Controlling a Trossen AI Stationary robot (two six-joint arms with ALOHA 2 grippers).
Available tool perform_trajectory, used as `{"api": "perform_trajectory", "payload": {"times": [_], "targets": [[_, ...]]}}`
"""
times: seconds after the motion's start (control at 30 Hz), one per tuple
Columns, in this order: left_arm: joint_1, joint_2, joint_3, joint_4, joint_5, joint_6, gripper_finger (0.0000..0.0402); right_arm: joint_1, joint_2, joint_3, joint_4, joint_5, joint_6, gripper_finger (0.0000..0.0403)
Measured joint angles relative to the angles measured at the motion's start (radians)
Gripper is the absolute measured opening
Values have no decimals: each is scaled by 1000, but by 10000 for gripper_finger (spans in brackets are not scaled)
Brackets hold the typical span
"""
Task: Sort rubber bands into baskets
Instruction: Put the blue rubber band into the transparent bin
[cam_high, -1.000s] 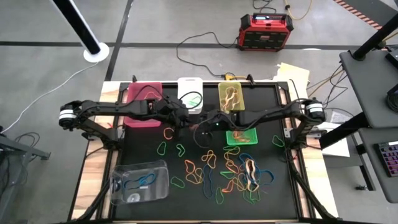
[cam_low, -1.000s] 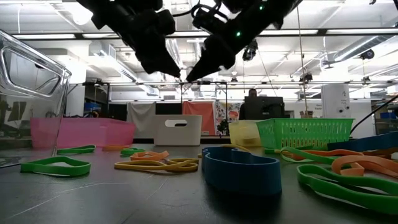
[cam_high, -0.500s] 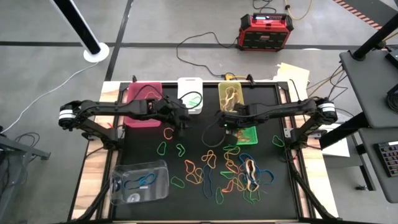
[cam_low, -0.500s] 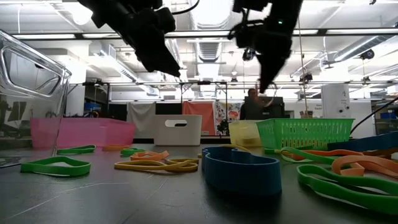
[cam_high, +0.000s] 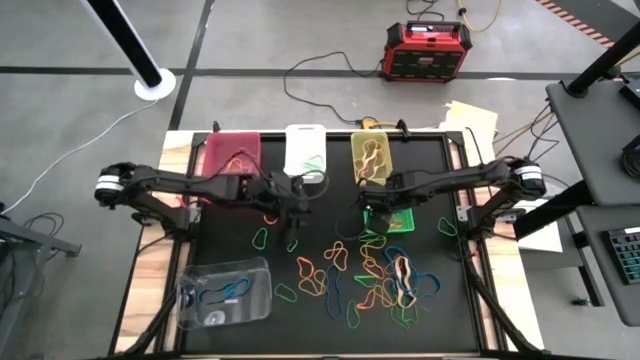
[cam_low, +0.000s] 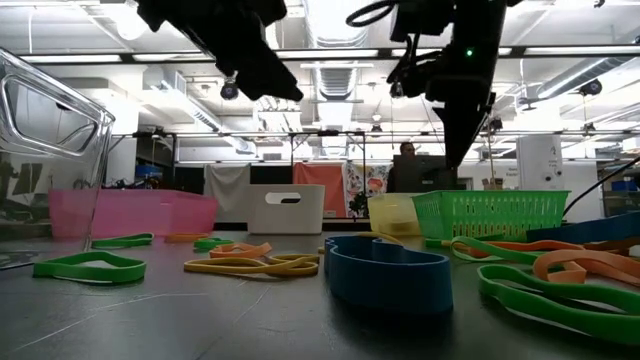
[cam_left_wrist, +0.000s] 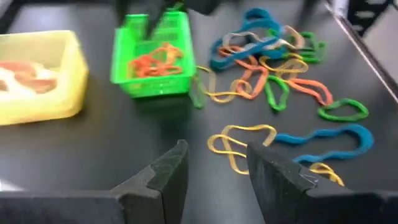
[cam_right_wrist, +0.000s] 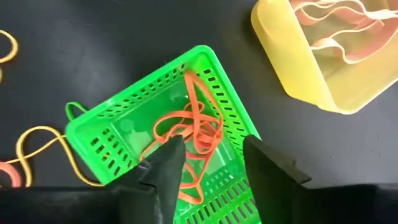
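Note:
Many rubber bands (cam_high: 370, 275) in orange, yellow, green and blue lie loose on the black mat. Along the far edge stand a pink basket (cam_high: 230, 160), a white basket (cam_high: 305, 150) and a yellow-green basket (cam_high: 372, 155). A clear basket (cam_high: 225, 290) holding blue bands sits near left. My right gripper (cam_right_wrist: 212, 142) hovers open over the green mesh basket (cam_right_wrist: 106, 143), which holds orange bands (cam_right_wrist: 193, 130). My left gripper (cam_left_wrist: 216, 149) hangs open and empty above the mat's middle (cam_high: 293, 228), with a yellow band (cam_left_wrist: 239, 140) beyond its fingers.
A red-black box (cam_high: 425, 50) and cables lie on the floor beyond the table. Papers (cam_high: 470, 120) sit off the far right corner. Bare mat shows between the clear basket and the band pile, and in front of the pink basket.
My right gripper has left the table's middle, where it stood tip to tip with my left gripper, and gone toward the right edge until it stood over the green mesh basket. My left gripper has gone a little toward the near edge.

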Motion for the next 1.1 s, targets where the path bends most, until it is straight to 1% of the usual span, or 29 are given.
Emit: {"api": "perform_trajectory", "payload": {"times": [0.07,0.13,0.23,0.37,0.5,0.6,0.77,0.83,0.93,1.1], "targets": [[-39,2,0,6,-1,4,146,13,-12,-1,3,0,7,173],[-88,7,0,30,-32,5,146,38,-32,-2,6,2,10,180],[-173,17,1,52,-122,3,146,99,-80,-19,44,6,11,185],[-265,34,48,32,-227,2,146,196,-159,-68,187,56,24,182],[-319,49,81,25,-234,4,146,281,-221,-130,331,64,39,181],[-350,77,82,44,-234,0,146,327,-244,-164,392,78,39,180],[-392,164,86,134,-233,-71,146,382,-248,-190,423,79,65,183],[-408,207,113,129,-234,-99,146,407,-240,-192,424,79,73,185],[-431,286,176,101,-236,-108,146,440,-230,-197,434,79,88,184],[-460,431,314,-66,-236,-45,146,493,-230,-222,523,81,92,185]]}}
